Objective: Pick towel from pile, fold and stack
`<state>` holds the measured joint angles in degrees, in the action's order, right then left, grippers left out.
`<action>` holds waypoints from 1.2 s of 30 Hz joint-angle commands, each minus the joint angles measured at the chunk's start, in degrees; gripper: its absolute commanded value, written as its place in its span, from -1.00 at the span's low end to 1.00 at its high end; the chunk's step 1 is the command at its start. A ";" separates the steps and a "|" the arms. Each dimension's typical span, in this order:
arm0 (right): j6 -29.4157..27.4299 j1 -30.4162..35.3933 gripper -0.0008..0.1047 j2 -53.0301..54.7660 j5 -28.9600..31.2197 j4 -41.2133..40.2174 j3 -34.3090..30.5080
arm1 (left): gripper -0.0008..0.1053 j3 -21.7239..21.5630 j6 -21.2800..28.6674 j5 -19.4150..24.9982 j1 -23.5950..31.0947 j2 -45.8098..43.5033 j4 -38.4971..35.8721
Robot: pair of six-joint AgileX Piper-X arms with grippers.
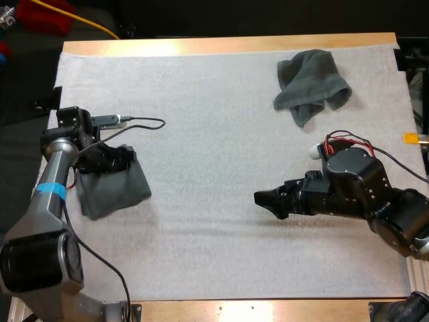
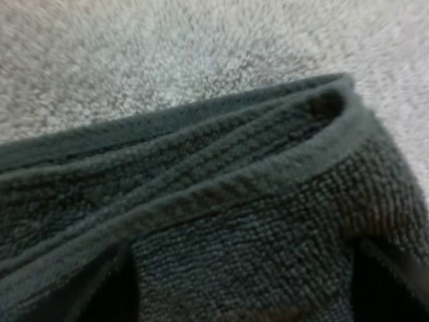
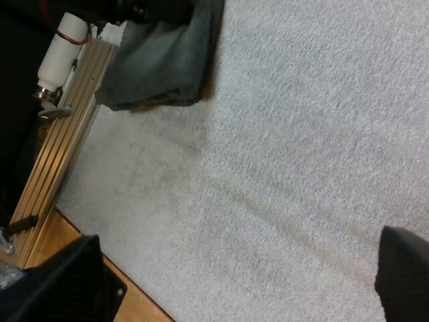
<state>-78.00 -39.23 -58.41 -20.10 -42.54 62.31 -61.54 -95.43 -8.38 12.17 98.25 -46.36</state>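
Item one, nearest: the wooden table (image 1: 268,310), its near edge showing as a bare strip, with a white mat (image 1: 214,255) covering almost the whole top. Item two: the right gripper (image 1: 266,199), hanging high over bare mat right of centre and pointing towards the left side; its two black fingers (image 3: 64,282) stand wide apart with nothing but mat between them, and it has hold of nothing. Item three, a little farther and at the mat's left side: one folded towel (image 1: 114,191), dark grey-green, lying flat as a roughly square pad with one corner towards the near edge. Item four: the left gripper (image 1: 126,158), down on the far edge of that folded towel; its wrist view has the stacked, hemmed layers bunched between the dark fingers (image 2: 392,285), which stand open around the cloth. Item five, farthest: one crumpled towel (image 1: 310,80), same colour, heaped loosely near the mat's far right corner, well apart from both grippers.
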 commanded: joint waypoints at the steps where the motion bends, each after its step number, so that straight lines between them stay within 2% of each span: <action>1: -0.27 -0.09 0.52 0.29 -0.73 0.29 0.26 | 0.25 -0.31 -0.31 0.56 0.03 0.11 -0.19; 8: -0.27 -0.09 0.52 0.29 -0.73 0.29 0.26 | 0.25 -2.75 -0.22 0.46 0.03 -0.50 -4.35; 13: -0.27 -0.09 0.52 0.29 -0.73 0.29 0.26 | 0.25 -4.78 0.47 0.98 0.03 -4.70 -6.92; 20: -0.65 -0.09 0.52 0.29 -0.73 0.29 0.26 | 0.25 -4.77 1.04 1.10 0.03 -12.10 -13.48; 27: -0.64 -0.09 0.52 0.29 -0.73 0.29 0.26 | 0.25 -4.71 0.93 3.59 0.03 -15.20 -21.22; 32: -0.64 -0.09 0.52 0.29 -0.73 0.29 0.26 | 0.25 -1.97 0.93 3.99 0.03 -15.19 -21.91; 36: -0.64 -0.09 0.52 0.29 -0.73 0.29 0.26 | 0.25 3.80 0.82 3.99 0.03 -15.19 -17.62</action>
<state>-78.10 -39.23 -58.41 -20.18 -42.54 62.31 -58.01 -94.43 -5.27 12.17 83.38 -64.40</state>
